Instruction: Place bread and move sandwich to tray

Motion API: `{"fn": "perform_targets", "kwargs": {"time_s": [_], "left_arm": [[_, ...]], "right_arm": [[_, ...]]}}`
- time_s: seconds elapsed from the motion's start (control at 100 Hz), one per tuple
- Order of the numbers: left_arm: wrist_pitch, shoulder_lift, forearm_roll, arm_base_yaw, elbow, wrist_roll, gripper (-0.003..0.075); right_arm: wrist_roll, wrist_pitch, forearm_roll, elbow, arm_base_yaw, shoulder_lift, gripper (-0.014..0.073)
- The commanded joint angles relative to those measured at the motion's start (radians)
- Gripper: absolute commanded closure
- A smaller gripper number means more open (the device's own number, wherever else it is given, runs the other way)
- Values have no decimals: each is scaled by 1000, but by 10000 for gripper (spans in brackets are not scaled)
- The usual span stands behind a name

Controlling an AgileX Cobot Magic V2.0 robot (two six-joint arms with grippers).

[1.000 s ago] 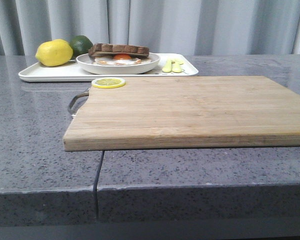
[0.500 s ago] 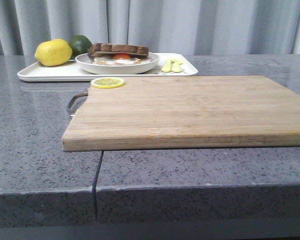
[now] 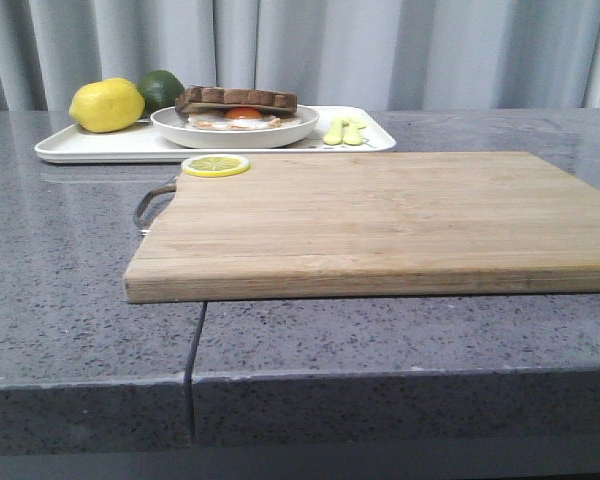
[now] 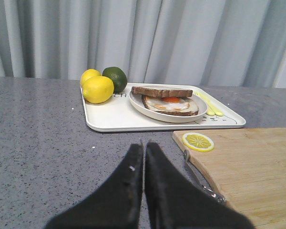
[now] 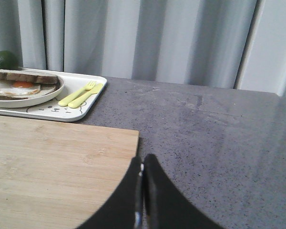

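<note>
Only the wrist views show each claw, left claw (image 4: 144, 151) and right claw (image 5: 142, 164) both clenched on nothing above the counter (image 3: 80, 260), while farther back the sandwich (image 3: 238, 108) sits on the tray (image 3: 100, 147).

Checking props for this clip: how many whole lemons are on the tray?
2: both at the far left end of the tray, one lemon in front, the other behind it beside the lime. The front view shows only one.

My sandwich (image 3: 238, 108), a brown-crusted bread (image 3: 237, 98) slice lying flat over an orange-yolked fried egg, sits in its shallow white bowl. That bowl rests on the white tray (image 3: 100, 146).
</note>
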Motion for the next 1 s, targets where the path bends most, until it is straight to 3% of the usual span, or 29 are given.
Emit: {"fn": "perform_targets", "kwargs": {"time_s": [0.0,0.44,0.83,0.99], "left_arm": [[-87,9,-11,-10,-27,-6,740],[-93,7,18,9,-3,-6,740],[-96,-209,130,171,215,-6,740],[-103,-204,165,192,283,-6,740]], "right_arm": [[4,-74,-8,-26,-4,7,661],[4,-74,-8,-26,-4,7,661],[4,-74,-8,-26,-4,7,661],[4,-73,-8,-26,-4,9,661]]}}
